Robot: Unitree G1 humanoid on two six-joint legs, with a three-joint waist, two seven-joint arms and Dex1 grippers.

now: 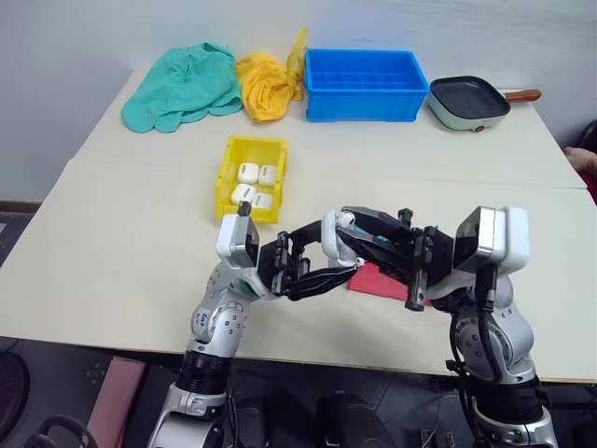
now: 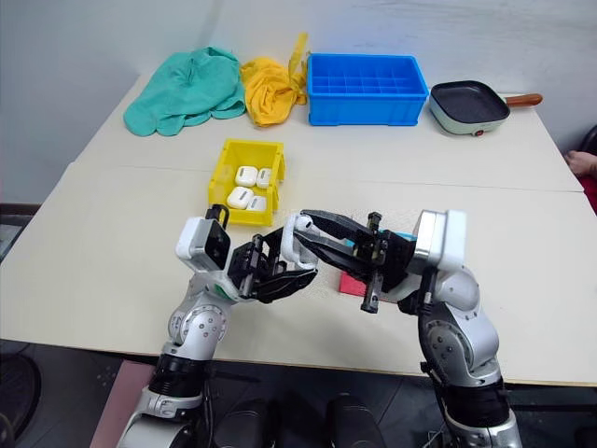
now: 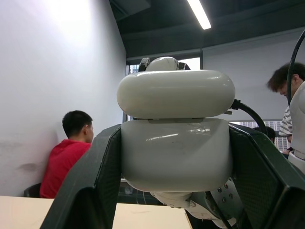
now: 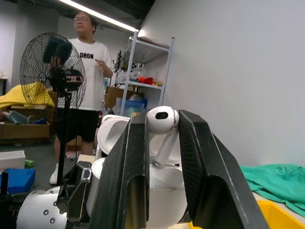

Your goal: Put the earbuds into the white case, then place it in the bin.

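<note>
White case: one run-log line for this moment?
left gripper: shut on white case, lid open | right gripper: shut on earbud above case | bin: holds four cases

The white case [image 3: 175,138], glossy and rounded, was held above the surface [image 1: 121,252] with its hinged lid open. One earbud [image 4: 162,121], glossy white with a short stem, hung stem-down just over the case's opening. The yellow bin [image 1: 252,149] stood on the surface beyond, containing four closed white cases [image 1: 254,185]
</note>
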